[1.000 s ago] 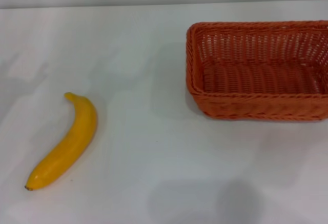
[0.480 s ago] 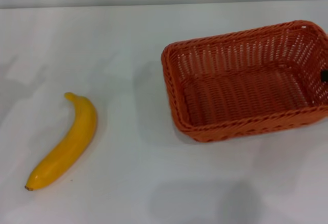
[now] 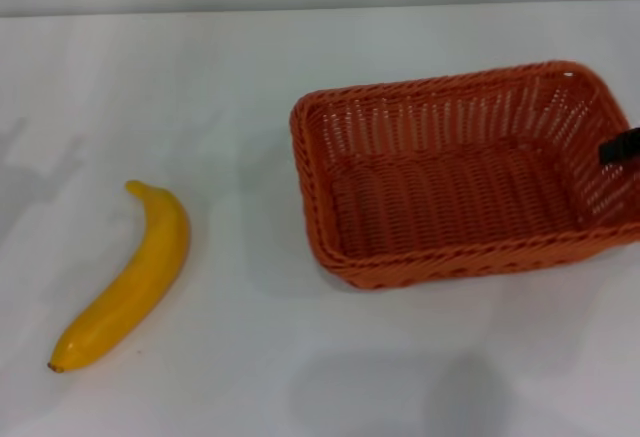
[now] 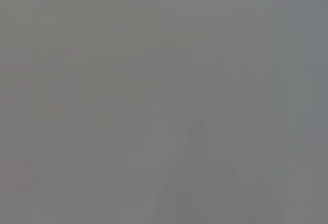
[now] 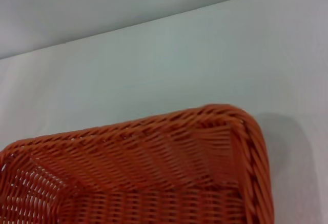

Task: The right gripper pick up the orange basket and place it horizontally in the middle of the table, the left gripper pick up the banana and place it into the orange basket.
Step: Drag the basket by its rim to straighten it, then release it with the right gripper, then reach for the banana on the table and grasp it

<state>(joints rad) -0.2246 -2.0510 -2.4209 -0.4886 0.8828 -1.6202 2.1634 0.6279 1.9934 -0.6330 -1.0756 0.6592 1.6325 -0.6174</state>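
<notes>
The table [image 3: 300, 87] under me is a plain white, smooth top, bare apart from two things and some soft grey shadows near its front edge. A pale wall runs along its far edge.

The orange basket [image 3: 455, 262] is the biggest thing on it. It sits right of the middle, its long side running roughly across my view but skewed, the right end swung farther from me than the left. Its woven sides slope outward under a braided rim, and the inside holds nothing. My right wrist view looks down over one rounded corner of the same basket [image 5: 246, 147], with white tabletop beyond it.

The banana [image 3: 130, 282] lies well apart from the basket, on my left side of the table. It is yellow and gently curved, stem end pointing away from me, brown tip toward the near-left. Nothing lies between it and the basket.

My right gripper [image 3: 619, 147] shows only as a small black piece at the basket's right end wall, at the picture's edge; I cannot tell whether it is clamped on the wall.

My left wrist view is a flat grey haze.

I see no writing or labels.
</notes>
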